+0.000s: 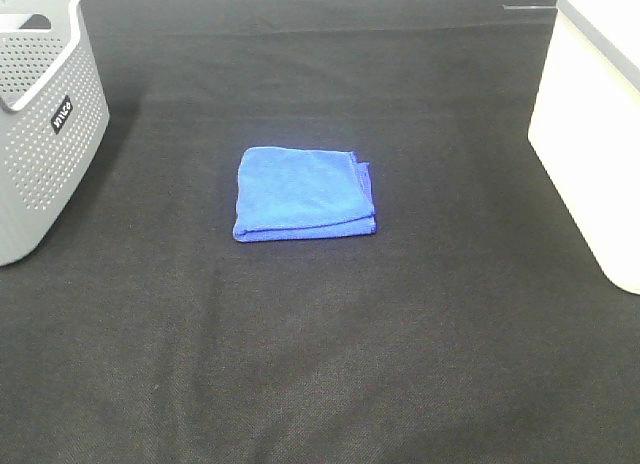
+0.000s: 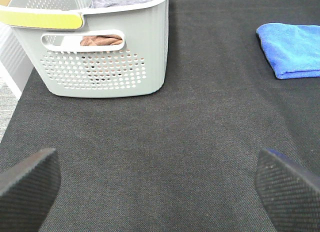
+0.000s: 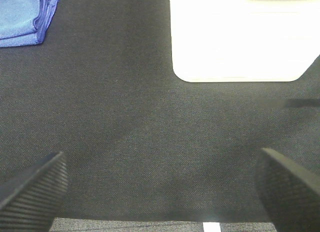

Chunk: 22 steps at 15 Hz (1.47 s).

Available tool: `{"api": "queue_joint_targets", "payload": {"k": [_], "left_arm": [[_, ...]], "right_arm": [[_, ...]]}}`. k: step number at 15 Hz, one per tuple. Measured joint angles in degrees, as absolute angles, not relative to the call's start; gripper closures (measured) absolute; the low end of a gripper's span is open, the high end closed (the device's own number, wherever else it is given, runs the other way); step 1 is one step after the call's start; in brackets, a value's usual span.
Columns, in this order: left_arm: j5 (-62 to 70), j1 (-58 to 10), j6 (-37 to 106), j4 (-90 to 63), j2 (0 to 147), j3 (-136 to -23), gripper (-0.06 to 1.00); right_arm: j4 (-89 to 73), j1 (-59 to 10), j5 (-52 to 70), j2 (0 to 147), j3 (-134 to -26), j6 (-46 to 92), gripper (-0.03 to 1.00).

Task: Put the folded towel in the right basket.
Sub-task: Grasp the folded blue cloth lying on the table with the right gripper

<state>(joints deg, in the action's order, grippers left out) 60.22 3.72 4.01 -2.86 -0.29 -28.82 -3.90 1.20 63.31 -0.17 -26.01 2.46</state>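
Observation:
A blue folded towel (image 1: 304,193) lies flat on the black cloth in the middle of the table. It also shows in the left wrist view (image 2: 292,49) and the right wrist view (image 3: 22,17). The white right basket (image 1: 597,134) stands at the right edge; its wall shows in the right wrist view (image 3: 240,39). My left gripper (image 2: 157,189) is open and empty, well short of the towel. My right gripper (image 3: 160,189) is open and empty near the table's front edge. Neither arm shows in the high view.
A grey perforated basket (image 1: 40,124) stands at the far left; in the left wrist view (image 2: 95,47) it holds some cloth. The black cloth (image 1: 320,364) covers the table. The table's front edge shows in the right wrist view (image 3: 150,225).

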Motion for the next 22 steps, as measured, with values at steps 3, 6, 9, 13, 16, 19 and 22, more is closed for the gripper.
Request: {"api": "queue_joint_targets", "payload": {"k": [3, 6, 9, 13, 16, 19, 22], "left_arm": [[60.2, 3.7, 4.0, -2.9, -0.3, -28.8, -0.05], [60.2, 3.7, 4.0, -2.9, -0.3, -28.8, -0.05], [60.2, 3.7, 4.0, -2.9, -0.3, -28.8, -0.05], [60.2, 3.7, 4.0, -2.9, -0.3, -28.8, -0.05], [60.2, 3.7, 4.0, -2.9, -0.3, -28.8, -0.05], [60.2, 3.7, 4.0, -2.9, -0.3, -28.8, -0.05], [60.2, 3.7, 4.0, -2.9, -0.3, -28.8, -0.05]], "right_arm": [[-4.0, 1.2, 63.3, -0.2, -26.0, 2.5, -0.01], [-4.0, 1.2, 63.3, -0.2, -26.0, 2.5, -0.01], [-4.0, 1.2, 63.3, -0.2, -26.0, 2.5, -0.01], [-4.0, 1.2, 63.3, -0.2, -26.0, 2.5, -0.01], [-4.0, 1.2, 63.3, -0.2, -26.0, 2.5, -0.01], [-4.0, 1.2, 63.3, -0.2, -26.0, 2.5, -0.01], [-4.0, 1.2, 63.3, -0.2, -26.0, 2.5, -0.01]]}}
